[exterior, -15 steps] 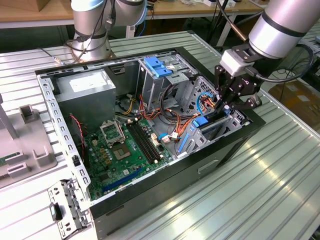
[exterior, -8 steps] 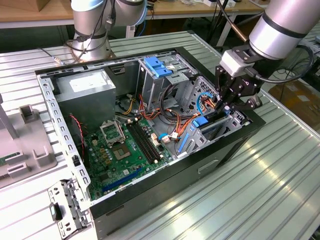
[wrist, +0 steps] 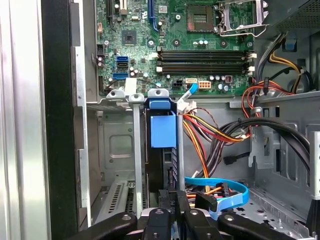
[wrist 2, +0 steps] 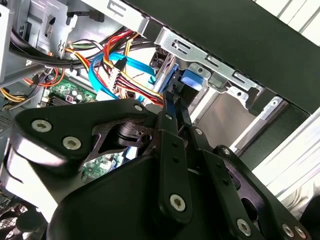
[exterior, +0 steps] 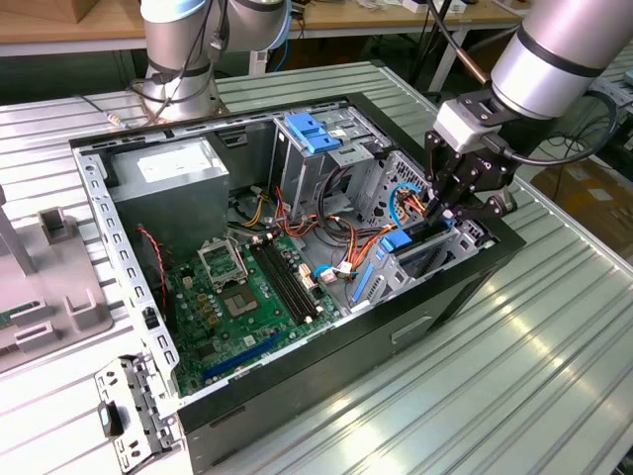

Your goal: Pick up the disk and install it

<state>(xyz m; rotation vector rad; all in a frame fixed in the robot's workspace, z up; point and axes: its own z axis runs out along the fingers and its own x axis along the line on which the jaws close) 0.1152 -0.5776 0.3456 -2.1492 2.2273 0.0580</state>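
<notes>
Now: gripper (exterior: 453, 211) closed on the disk's (wrist: 171, 170) trailing edge, fingers (wrist 2: 170, 135) pinching it. Disk stands on edge in the drive bay (wrist: 137, 150) at the case's (exterior: 326, 376) front corner, directly ahead of the fingertips.

The pincer (exterior: 447, 213) is hemmed in above the drive bay (wrist: 162, 145), with orange and blue cables (wrist: 215, 192) crowding one side and the case's black wall (exterior: 495, 259) the other. Open room is left over the motherboard (exterior: 237, 307).
</notes>
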